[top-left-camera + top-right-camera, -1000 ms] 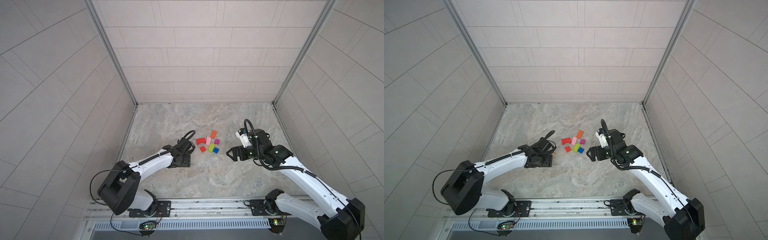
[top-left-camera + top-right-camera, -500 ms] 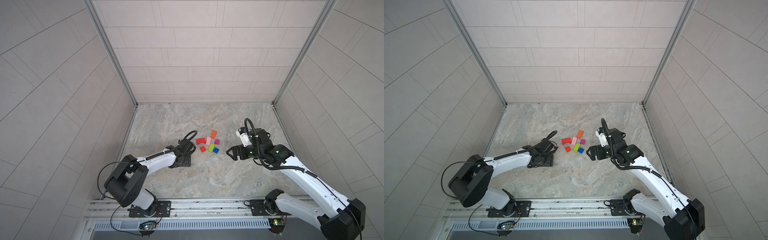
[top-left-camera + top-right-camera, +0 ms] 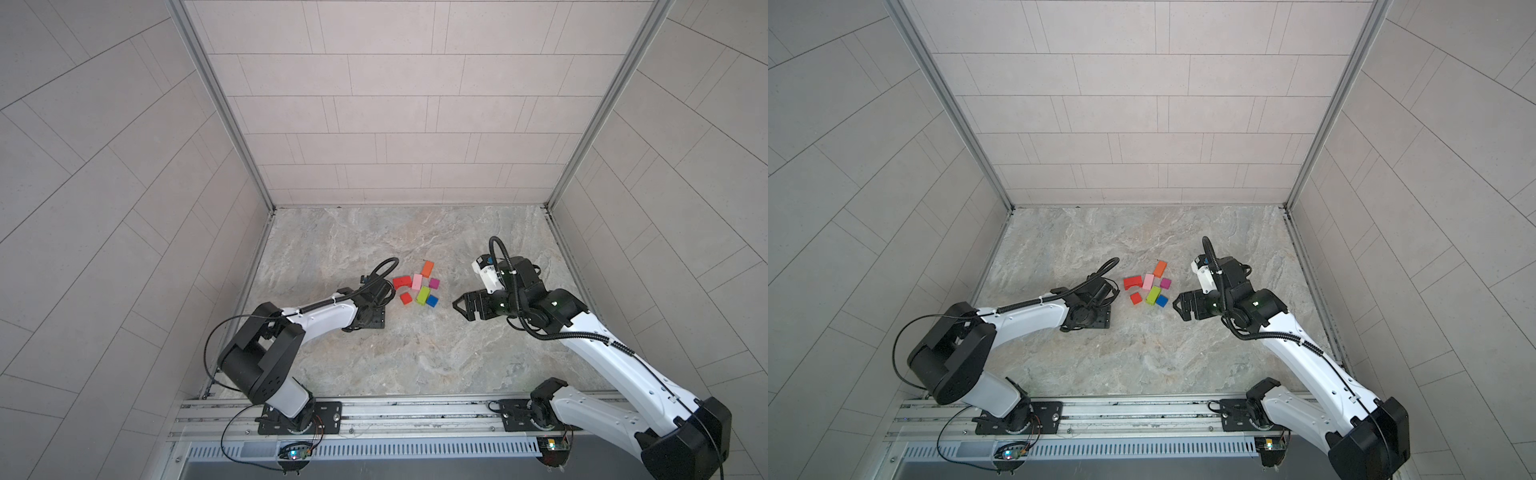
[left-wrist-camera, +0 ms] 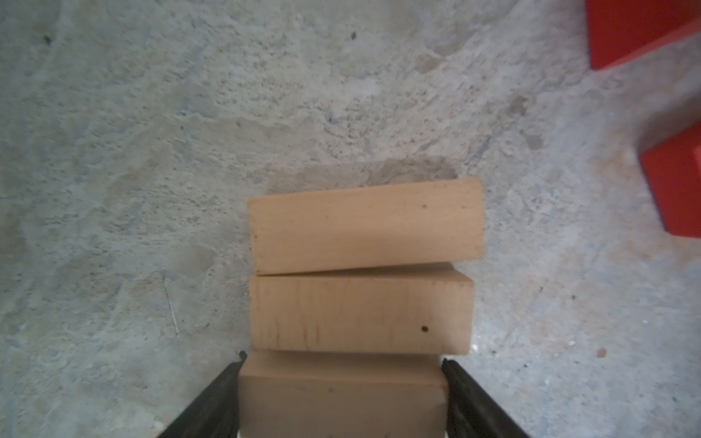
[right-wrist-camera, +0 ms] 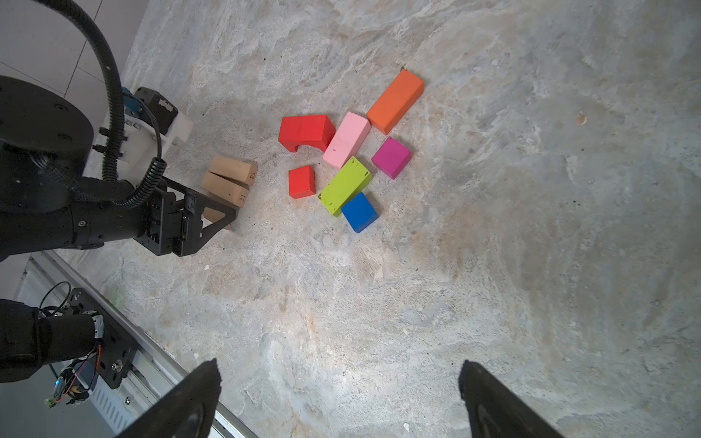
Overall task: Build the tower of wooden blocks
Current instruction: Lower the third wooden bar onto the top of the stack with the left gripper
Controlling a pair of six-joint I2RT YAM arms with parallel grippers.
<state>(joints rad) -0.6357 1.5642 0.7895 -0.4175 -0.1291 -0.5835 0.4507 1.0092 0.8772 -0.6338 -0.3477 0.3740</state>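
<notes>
Three tan bars lie in a row on the stone floor. Two of them (image 4: 366, 225) (image 4: 360, 311) lie free and touch each other. The third (image 4: 341, 394) lies against them, and my left gripper (image 4: 343, 360) is shut on its ends. In both top views that wrist (image 3: 370, 318) hides the bars. To their right sits a loose cluster: red arch (image 5: 303, 131), pink oblong (image 5: 347, 139), orange oblong (image 5: 394, 101), magenta cube (image 5: 391, 157), lime oblong (image 5: 345, 186), blue cube (image 5: 359, 211), red cube (image 5: 301, 182). No stacked tower shows. My right gripper (image 5: 339, 379) hangs open and empty, right of the cluster (image 3: 460, 307).
Tiled walls close in the floor on three sides. A metal rail (image 3: 374, 411) with both arm bases runs along the front edge. Bare stone floor (image 3: 407, 353) lies between the blocks and the rail.
The left arm's elbow has swung right and farther from the rail while its gripper stays at the tan bars. The right gripper has hardly moved.
</notes>
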